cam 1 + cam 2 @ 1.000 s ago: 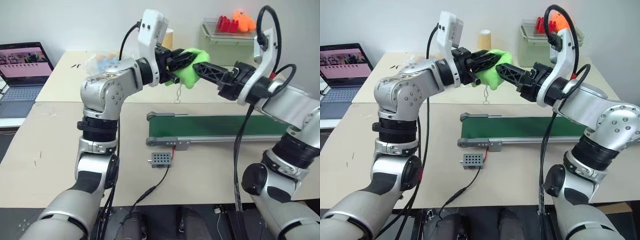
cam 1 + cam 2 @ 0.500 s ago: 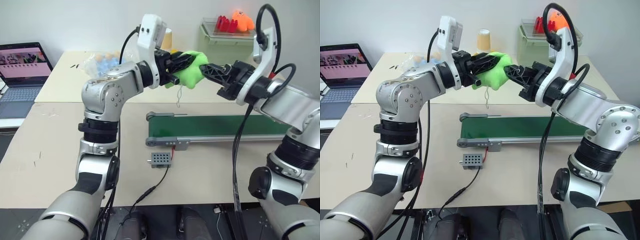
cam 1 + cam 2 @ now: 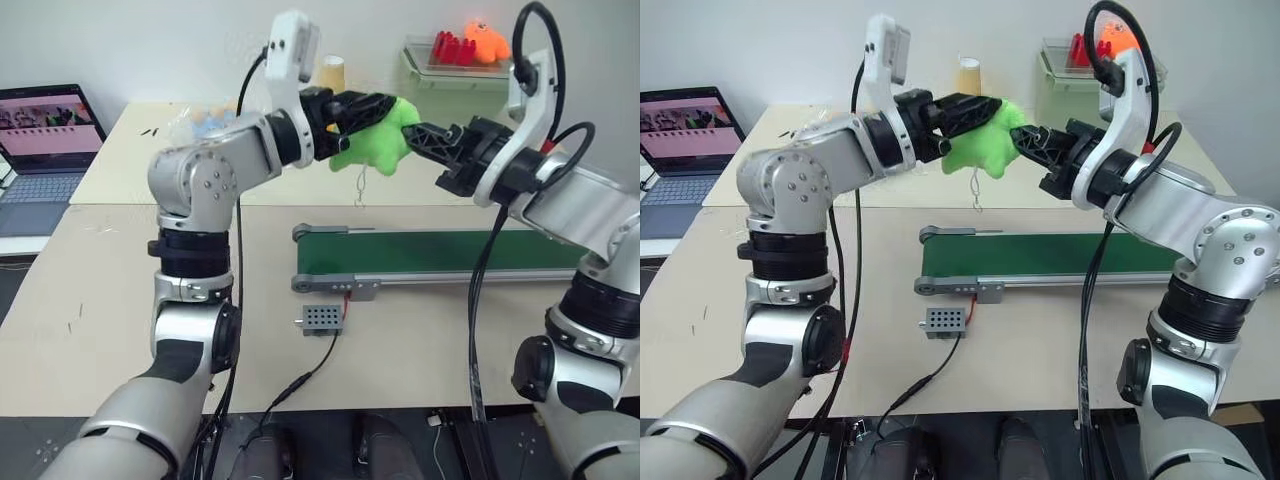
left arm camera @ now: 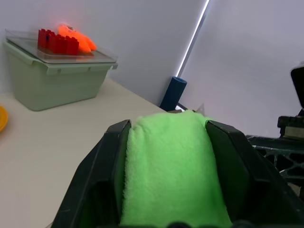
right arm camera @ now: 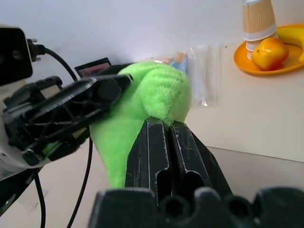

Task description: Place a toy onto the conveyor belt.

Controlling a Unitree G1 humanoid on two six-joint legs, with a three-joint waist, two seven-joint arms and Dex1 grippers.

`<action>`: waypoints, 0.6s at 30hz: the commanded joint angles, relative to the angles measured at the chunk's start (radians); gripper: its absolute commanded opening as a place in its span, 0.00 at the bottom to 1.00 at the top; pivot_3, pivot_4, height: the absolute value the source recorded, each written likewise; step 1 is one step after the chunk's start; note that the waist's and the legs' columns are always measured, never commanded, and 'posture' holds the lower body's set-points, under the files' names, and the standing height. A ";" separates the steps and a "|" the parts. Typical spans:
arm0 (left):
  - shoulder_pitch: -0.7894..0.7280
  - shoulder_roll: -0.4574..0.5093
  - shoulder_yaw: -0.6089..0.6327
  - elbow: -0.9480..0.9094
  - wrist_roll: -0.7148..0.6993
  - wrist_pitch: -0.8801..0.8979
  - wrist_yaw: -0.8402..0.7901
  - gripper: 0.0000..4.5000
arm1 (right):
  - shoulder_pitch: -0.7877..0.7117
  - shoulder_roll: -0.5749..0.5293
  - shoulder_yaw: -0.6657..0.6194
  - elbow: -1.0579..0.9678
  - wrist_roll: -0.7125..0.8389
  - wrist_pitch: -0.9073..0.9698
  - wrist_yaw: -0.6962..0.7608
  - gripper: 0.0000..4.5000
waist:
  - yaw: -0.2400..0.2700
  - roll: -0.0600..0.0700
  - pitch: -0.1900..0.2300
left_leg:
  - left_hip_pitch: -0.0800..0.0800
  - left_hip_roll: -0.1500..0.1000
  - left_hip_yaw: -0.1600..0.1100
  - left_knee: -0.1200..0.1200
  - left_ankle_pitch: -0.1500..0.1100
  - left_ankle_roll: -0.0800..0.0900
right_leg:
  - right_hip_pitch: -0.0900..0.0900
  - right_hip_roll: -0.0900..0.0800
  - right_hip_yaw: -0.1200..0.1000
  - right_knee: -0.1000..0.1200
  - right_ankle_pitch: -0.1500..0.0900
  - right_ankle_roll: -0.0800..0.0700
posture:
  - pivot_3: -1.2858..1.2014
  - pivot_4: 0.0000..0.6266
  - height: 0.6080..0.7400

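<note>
Toy (image 3: pixel 375 145): green, soft and fuzzy, up in the air between both claws, not on the belt. Pinched on one small fluffy corner by the right claw (image 3: pixel 408 126), black fingers shut tight on it. Sitting between the two wide black fingers of the left claw (image 3: pixel 383 106), part way open, fuzz touching both sides. Thin string loop (image 3: pixel 360 185) hanging down under the claws.

Conveyor belt (image 3: pixel 440 250) well below the claws: long, flat, dark green, in a grey metal frame with round ends. Small grey box (image 3: pixel 320 318) full of little holes lower still, near the belt's end, on a black cable.

Pale, smooth table (image 3: pixel 100 300) under everything, plain white wall behind. Open laptop (image 3: pixel 45 140) far off on the left claw's side, words on its screen too small to read. Light green plastic bin (image 3: pixel 455 80) behind the right claw, with a clear lid and an orange toy (image 3: pixel 485 42) on top. Paper cup (image 3: pixel 333 72) just behind the left claw.
</note>
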 commanded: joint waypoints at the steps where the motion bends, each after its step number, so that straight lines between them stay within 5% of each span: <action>1: -0.049 0.030 0.035 -0.027 -0.051 0.030 0.002 0.55 | 0.002 -0.064 0.023 -0.029 -0.029 -0.016 0.062 0.00 | 0.000 0.000 0.000 | 0.000 0.000 0.000 0.000 0.000 0.000 | 0.000 0.000 0.000 0.000 0.000 0.000 | 0.52 0.24 0.96; 9: -0.011 0.168 -0.006 -0.045 -0.025 0.068 -0.023 0.55 | 0.016 -0.238 0.145 -0.063 -0.260 -0.047 0.315 0.00 | -0.002 0.000 0.000 | 0.001 0.000 0.000 0.000 0.000 0.000 | 0.000 0.000 0.000 0.000 0.000 0.000 | 0.52 0.24 0.96; 13: 0.076 0.296 -0.113 -0.148 -0.047 0.125 -0.152 0.55 | 0.070 -0.451 0.419 -0.206 -0.676 -0.298 0.586 0.00 | -0.001 0.001 0.001 | 0.001 0.000 0.000 -0.002 0.000 0.000 | -0.001 0.000 0.001 0.000 -0.001 0.001 | 0.52 0.24 0.96; 18: 0.160 0.434 -0.191 -0.219 -0.046 0.148 -0.272 0.55 | 0.121 -0.534 0.623 -0.270 -1.045 -0.622 0.794 0.00 | -0.003 0.001 0.001 | 0.001 0.000 0.001 -0.002 0.000 -0.001 | -0.001 0.000 0.001 0.000 -0.002 0.003 | 0.52 0.24 0.96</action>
